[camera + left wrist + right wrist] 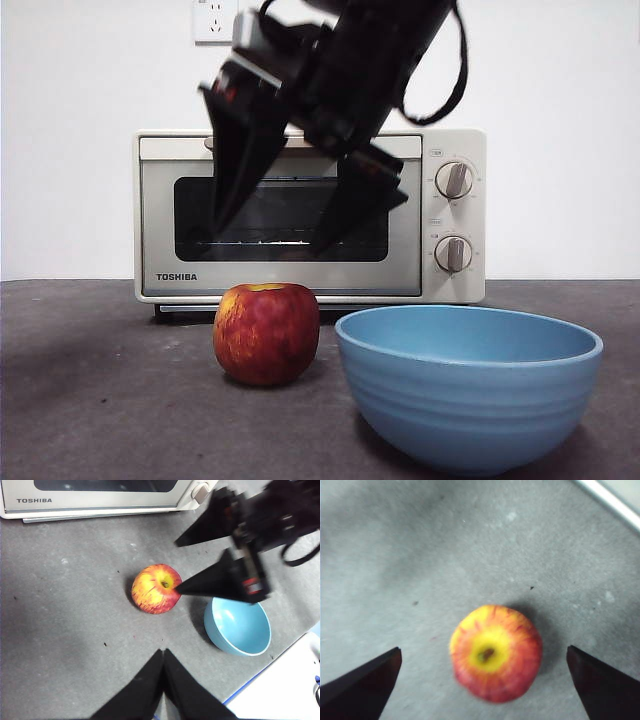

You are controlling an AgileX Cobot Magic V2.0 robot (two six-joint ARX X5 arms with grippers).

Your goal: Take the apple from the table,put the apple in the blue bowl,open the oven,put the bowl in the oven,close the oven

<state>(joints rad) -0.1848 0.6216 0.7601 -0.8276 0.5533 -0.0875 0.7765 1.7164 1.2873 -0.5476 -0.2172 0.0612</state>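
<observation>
The oven (pixel 310 216) stands at the back of the table (pixel 90 400) with its door shut. In front of it, left of centre, the apple (pixel 266 333) rests upright on the table, untouched, stem hollow up. The right gripper (pixel 270 225) hangs above the apple with its jaws spread wide, clear of the fruit; its wrist view shows the apple (pixel 495 653) lying between the two tips, nearer the middle than either one. To the right, just beside the apple but not touching it, sits the blue bowl (pixel 468 385), which holds nothing. The left gripper (pixel 163 652) waits well apart from the work, jaws pressed together on nothing. Assessment: the first step, taking the apple, is in hand and no grasp is made. The next move calls for a straight descent until the jaws flank the apple's widest part, then closure, followed by a short carry rightward to the bowl.
</observation>
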